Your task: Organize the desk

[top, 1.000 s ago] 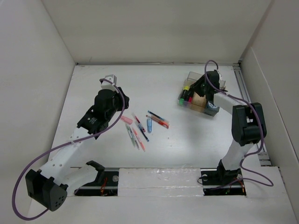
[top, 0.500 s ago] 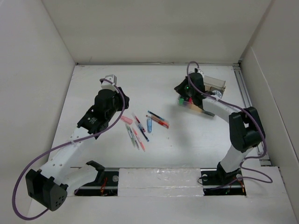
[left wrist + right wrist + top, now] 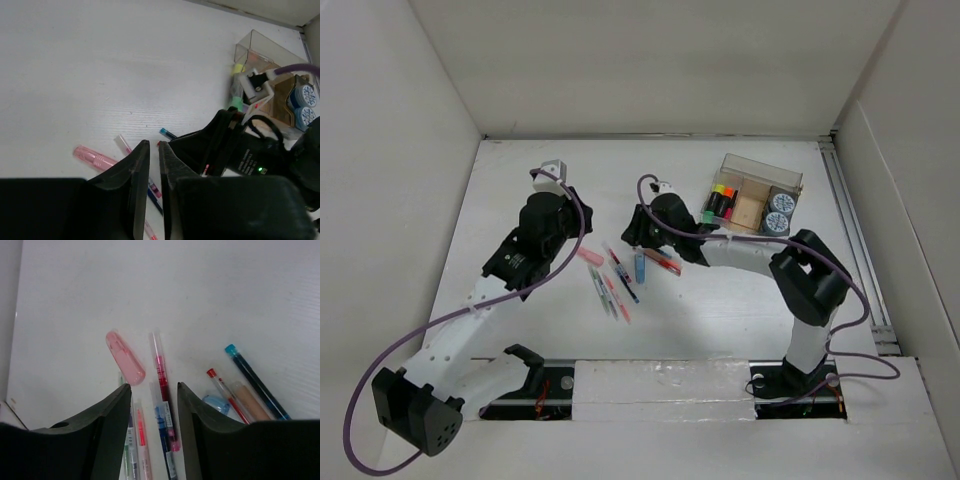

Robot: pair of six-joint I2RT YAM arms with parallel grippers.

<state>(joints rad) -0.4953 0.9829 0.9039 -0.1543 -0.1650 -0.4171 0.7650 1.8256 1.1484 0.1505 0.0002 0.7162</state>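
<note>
The white desk (image 3: 720, 300) has several loose pens (image 3: 618, 280) lying at its middle, with a pink cap (image 3: 591, 257) and a blue cap (image 3: 640, 266) among them. My right gripper (image 3: 642, 232) hovers over the pens, open and empty. In the right wrist view its jaws (image 3: 154, 387) frame a red pen (image 3: 161, 365) and a blue pen (image 3: 164, 425), with the pink cap (image 3: 125, 357) to the left. My left gripper (image 3: 576, 214) sits left of the pens. Its jaws (image 3: 151, 150) are almost together with nothing between them.
A clear compartmented organizer (image 3: 788, 178) stands at the back right, holding highlighters (image 3: 722, 198) and two round blue items (image 3: 777, 210). It also shows in the left wrist view (image 3: 265, 47). White panel walls bound the desk on three sides.
My right arm has swung left from the organizer to above the loose pens. My left arm has barely moved.
</note>
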